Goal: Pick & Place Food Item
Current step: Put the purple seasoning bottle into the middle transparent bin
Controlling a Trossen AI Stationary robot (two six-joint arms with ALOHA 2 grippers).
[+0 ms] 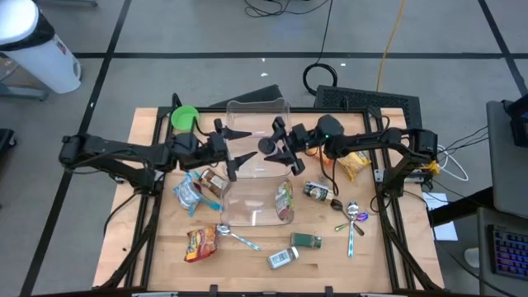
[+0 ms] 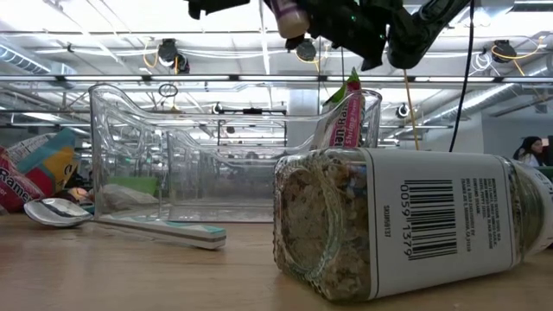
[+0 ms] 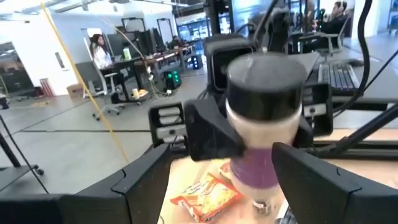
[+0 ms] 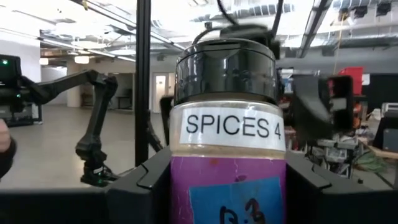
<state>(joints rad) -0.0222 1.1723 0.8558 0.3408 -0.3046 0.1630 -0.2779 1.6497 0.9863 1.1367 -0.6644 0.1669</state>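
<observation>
A spice jar (image 4: 227, 124) with a black cap, a white "SPICES 4" label and a purple label is held in the air over a clear plastic container (image 1: 247, 111) at the table's middle. My right gripper (image 1: 278, 148) is shut on it, reaching in from the right. My left gripper (image 1: 246, 145) faces the jar from the left at about the same height. It is open, its fingers spread short of the black cap (image 1: 266, 146) and touching nothing. The left wrist view shows the jar (image 3: 261, 118) ahead between the right gripper's fingers. My right gripper pinches the jar's body at the purple label (image 4: 186, 186), below the white label, between its two fingers. The fingers come in about level from the table's right side, one on each side of the jar. The jar stands upright, cap up, lifted clear above the container.
A snack packet (image 1: 284, 200) lies inside the clear container. Around it on the table are a green bowl (image 1: 183, 118), snack packets (image 1: 194, 191) (image 1: 200, 243), a yellow packet (image 1: 356, 162), lying jars (image 1: 318, 191) (image 1: 282, 257) and spoons (image 1: 235, 238) (image 1: 353, 216).
</observation>
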